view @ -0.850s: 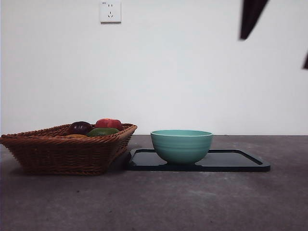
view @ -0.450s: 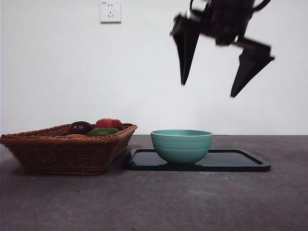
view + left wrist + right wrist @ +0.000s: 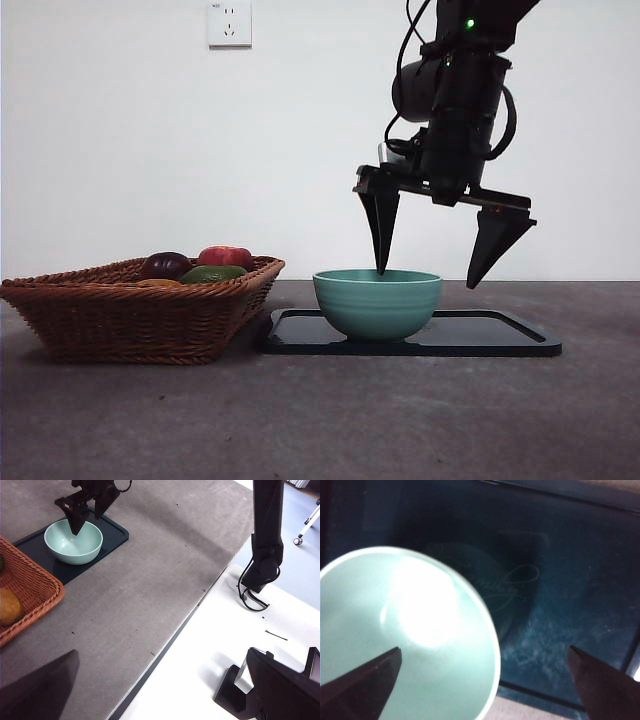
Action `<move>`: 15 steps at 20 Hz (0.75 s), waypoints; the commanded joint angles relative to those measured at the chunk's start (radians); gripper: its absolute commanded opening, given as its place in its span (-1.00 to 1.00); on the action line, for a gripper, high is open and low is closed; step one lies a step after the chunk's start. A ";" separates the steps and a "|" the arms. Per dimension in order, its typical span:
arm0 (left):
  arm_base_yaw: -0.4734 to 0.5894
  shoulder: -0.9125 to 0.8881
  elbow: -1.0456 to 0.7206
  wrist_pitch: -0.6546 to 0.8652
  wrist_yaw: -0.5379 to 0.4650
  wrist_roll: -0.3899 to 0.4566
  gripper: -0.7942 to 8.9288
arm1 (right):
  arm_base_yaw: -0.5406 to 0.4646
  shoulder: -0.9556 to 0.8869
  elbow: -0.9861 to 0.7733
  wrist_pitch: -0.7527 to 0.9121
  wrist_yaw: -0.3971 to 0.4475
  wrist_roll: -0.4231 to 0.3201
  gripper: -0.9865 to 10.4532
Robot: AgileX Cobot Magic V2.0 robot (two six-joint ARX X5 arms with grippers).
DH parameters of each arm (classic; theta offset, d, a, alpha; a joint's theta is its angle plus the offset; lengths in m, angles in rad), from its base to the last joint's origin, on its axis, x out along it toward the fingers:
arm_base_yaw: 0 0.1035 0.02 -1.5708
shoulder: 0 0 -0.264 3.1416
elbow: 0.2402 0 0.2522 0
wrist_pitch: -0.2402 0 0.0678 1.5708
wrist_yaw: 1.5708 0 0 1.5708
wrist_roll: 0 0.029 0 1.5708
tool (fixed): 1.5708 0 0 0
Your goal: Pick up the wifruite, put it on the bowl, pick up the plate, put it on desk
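Front view: the right gripper (image 3: 428, 275), higher up a second ago, has dropped with jaws spread astride the bowl (image 3: 378, 303) rim; the wifruite (image 3: 9, 605) sits untouched in the basket (image 3: 120, 318), well aside.

right hand (image 3: 427, 276) spread, straddling bowl (image 3: 377, 302) rim

The right hand (image 3: 428, 258) is hanging from above on a near-vertical arm, its two black jaws pointing down and spread wide apart, gripping nothing. The left hand (image 3: 165, 690) is waiting off the worktop's edge, with its jaws likewise standing far apart and carrying nothing.
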 commanded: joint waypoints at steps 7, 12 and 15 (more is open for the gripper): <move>-0.006 0.003 0.011 0.009 0.003 0.012 0.32 | -0.016 0.040 0.024 0.005 -0.003 -0.015 -0.42; -0.007 0.003 0.011 0.009 0.003 0.012 0.32 | -0.018 0.041 0.023 0.004 -0.003 -0.008 -0.48; -0.007 0.003 0.011 0.006 0.003 0.012 0.32 | -0.018 0.073 0.023 -0.021 -0.032 -0.003 -0.64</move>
